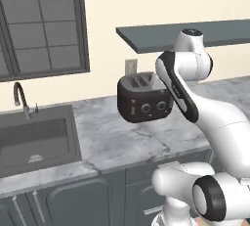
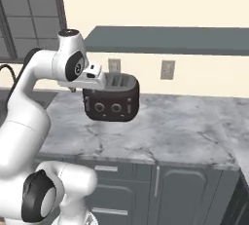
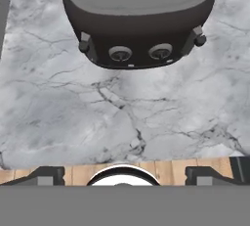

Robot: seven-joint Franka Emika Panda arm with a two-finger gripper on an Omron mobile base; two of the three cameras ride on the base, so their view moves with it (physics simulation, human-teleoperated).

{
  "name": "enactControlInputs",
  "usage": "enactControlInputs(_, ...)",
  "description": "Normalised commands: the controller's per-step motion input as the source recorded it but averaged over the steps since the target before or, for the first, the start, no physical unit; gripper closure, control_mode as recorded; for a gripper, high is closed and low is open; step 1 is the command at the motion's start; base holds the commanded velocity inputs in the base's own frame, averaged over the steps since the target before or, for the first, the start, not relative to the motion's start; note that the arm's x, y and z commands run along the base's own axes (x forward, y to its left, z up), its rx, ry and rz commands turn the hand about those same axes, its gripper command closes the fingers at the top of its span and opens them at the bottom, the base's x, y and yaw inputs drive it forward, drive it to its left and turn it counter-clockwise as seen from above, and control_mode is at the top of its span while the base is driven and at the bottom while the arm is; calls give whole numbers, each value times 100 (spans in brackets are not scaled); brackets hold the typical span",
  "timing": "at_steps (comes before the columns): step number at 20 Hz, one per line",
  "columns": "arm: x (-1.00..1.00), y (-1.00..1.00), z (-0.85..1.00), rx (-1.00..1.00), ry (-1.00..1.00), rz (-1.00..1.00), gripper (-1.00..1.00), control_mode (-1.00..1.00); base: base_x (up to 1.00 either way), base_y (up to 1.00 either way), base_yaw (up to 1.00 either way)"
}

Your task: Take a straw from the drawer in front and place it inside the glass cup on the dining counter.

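My gripper [image 3: 128, 177] hangs open above the front edge of a marble kitchen counter [image 3: 122, 117], with its two dark fingertips [image 3: 46, 176] wide apart and nothing between them. It points down at the counter, just in front of a black toaster [image 3: 139, 19]. Under the counter edge, a dark grey drawer front [image 2: 124, 171] is shut. The straw, the glass cup and the dining counter are out of view.
The toaster [image 1: 144, 98] stands near the back wall under a dark shelf [image 2: 170, 39]. A sink [image 1: 34, 139] with a curved tap [image 1: 20, 98] lies at the left. Panelled cabinet doors [image 2: 187, 195] run below the counter. Wooden floor [image 3: 171, 169] shows past the counter edge.
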Motion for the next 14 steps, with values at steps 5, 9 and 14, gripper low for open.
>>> enactControlInputs(5,0,0,0,0,0,0,-100,100,-5,41,-53)
enactControlInputs(9,0,0,0,0,0,0,-100,100,-14,33,-57)
enactControlInputs(14,0,0,0,0,0,0,-100,100,-21,21,-55)
